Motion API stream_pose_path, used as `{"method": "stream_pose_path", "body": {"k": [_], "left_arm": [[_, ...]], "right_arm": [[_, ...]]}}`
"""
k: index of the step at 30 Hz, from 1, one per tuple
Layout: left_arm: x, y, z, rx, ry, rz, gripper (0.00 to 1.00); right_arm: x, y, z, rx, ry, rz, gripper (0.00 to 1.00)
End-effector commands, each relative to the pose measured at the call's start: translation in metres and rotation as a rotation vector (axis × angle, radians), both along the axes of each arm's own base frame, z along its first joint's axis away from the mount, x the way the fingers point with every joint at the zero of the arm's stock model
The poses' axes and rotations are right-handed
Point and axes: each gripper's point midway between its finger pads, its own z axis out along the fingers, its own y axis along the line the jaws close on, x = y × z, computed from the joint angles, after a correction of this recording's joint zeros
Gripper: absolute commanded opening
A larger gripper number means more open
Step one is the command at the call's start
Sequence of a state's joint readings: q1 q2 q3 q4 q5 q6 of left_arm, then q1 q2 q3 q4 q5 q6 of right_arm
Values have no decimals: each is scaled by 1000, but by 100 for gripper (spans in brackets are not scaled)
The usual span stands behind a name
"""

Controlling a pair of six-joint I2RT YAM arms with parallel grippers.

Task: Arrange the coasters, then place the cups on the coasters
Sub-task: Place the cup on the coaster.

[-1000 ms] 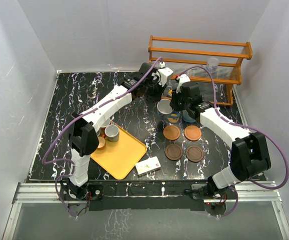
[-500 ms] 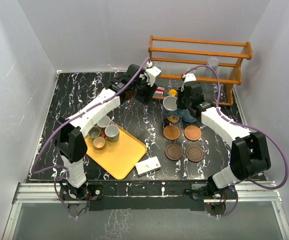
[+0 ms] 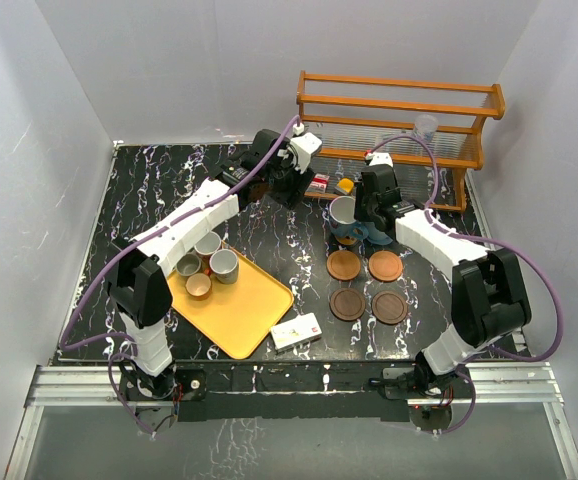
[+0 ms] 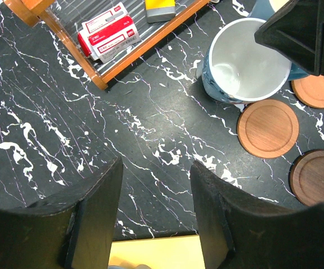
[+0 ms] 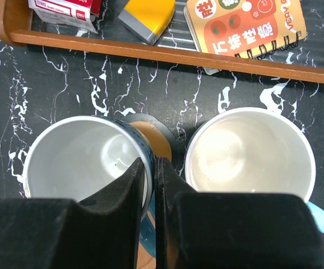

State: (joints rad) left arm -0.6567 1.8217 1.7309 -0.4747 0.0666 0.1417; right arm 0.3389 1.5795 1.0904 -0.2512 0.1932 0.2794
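- Over the table, top camera: left gripper [image 3: 289, 188] hangs at the rear, near the front rail of the wooden rack [image 3: 399, 105], touching nothing. Bare marble lies to its left.
- Right gripper [image 3: 357, 213] pinches the blue cup [image 3: 341, 210] just behind four coasters [image 3: 344, 265] laid two by two. It's a tight slot between rack and coasters.
- Four cups [image 3: 225, 264] sit at the far end of the yellow tray [image 3: 244, 315], left of centre. Card box [image 3: 296, 332] sits at the tray's near-right edge.
- Left wrist: fingers [image 4: 95, 218] are spread, with nothing between them, only table. The blue cup is upper right, just beside an orange-brown coaster [image 4: 267, 128]; can't tell whether they touch. The rack rail runs diagonally top left, with a red-white box [image 4: 109, 31] behind it.
- Right wrist: fingers [image 5: 137, 185] are clamped on the blue cup's rim, one inside and one outside. Light-blue cup [image 5: 249, 154] is close on the right, with a narrow gap between them. The rack rail crosses the top edge.
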Motion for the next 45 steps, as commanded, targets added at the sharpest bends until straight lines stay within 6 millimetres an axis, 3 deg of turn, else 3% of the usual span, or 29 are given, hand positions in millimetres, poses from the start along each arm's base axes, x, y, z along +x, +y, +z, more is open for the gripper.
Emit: {"method": "stream_pose_path", "body": {"k": [1,45], "left_arm": [[-4,4,18,-17,-39,-6,51],[-8,4,14,-12,-31,-24,51]], "right_arm": [[30,2,47,49,-145,-47,0],[31,-1,25,27,-77,-25,0]]}}
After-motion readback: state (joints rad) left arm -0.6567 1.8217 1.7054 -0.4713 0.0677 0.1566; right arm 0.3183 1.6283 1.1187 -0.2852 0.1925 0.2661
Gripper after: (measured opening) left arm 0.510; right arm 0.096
